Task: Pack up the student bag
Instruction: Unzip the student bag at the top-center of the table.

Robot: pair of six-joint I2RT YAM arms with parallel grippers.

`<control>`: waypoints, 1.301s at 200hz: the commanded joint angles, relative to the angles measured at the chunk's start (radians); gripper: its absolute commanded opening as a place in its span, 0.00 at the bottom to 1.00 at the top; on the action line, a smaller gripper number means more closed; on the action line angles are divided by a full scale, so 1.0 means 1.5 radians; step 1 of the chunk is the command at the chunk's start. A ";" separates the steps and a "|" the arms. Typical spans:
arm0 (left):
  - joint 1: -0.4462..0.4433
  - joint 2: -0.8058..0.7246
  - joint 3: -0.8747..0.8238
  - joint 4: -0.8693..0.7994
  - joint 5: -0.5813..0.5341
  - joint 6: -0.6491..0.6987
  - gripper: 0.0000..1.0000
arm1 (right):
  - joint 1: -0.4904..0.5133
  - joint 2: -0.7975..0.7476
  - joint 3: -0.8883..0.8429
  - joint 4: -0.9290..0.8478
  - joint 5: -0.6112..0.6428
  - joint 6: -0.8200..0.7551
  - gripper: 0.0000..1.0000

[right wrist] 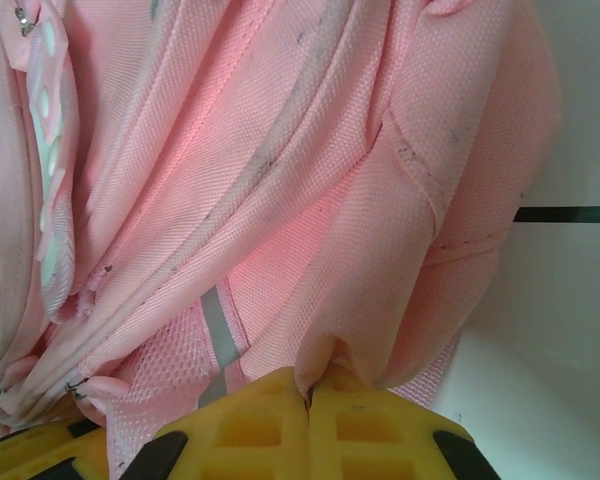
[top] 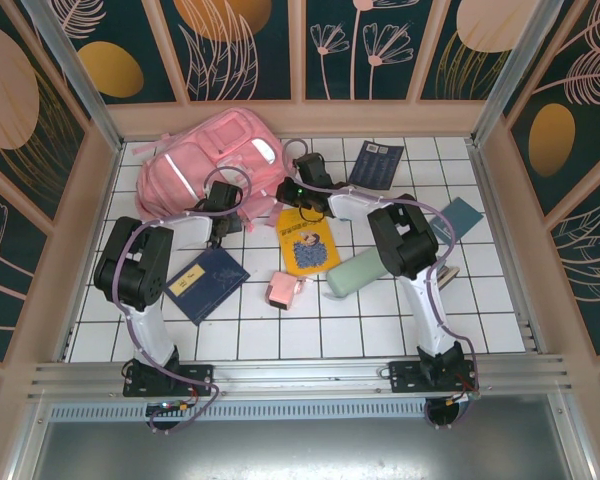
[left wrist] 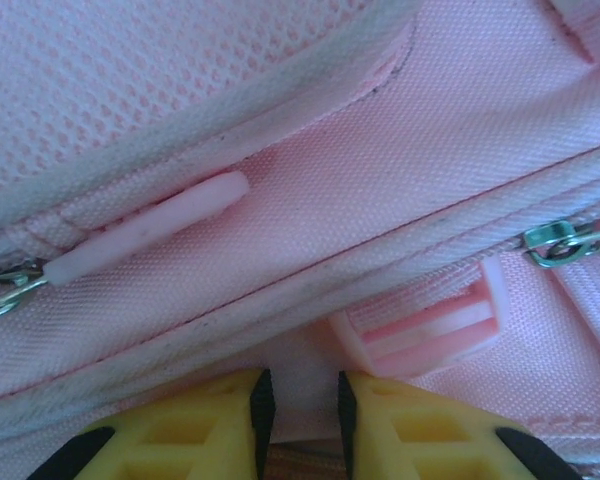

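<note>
Bag (top: 205,165) from above: lies at the back left of the desk (top: 310,335), front up. At its near edge the left gripper (top: 223,212), at its right side the right gripper (top: 292,190). Looks like the opening step, with nothing packed yet, judging by the loose items: yellow book (top: 308,245) just beside the bag, blue notebook (top: 207,283), pink pouch (top: 283,290), green case (top: 355,272), dark booklet (top: 378,163), teal book (top: 455,222). Yellow book close under the right arm, likely in the way of any pull toward the near side.

Left wrist: left gripper (left wrist: 300,395) narrow, part open and empty at the bag fabric just below a zip that looks closed. Pull tab (left wrist: 150,235) and slider (left wrist: 560,240) near, ungripped; buckle (left wrist: 425,335) just beside the fingers. Calls next, probably, for taking a pull tab.

Right wrist: right gripper (right wrist: 310,395) closed tight on a bunched fold of bag cloth, bare desk to the right. Cannot tell which pocket. Thin cloth, so some risk of slipping.
</note>
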 commanded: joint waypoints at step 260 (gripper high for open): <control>-0.094 -0.024 -0.094 0.194 0.201 -0.198 0.29 | -0.042 0.003 -0.004 -0.037 0.042 -0.038 0.00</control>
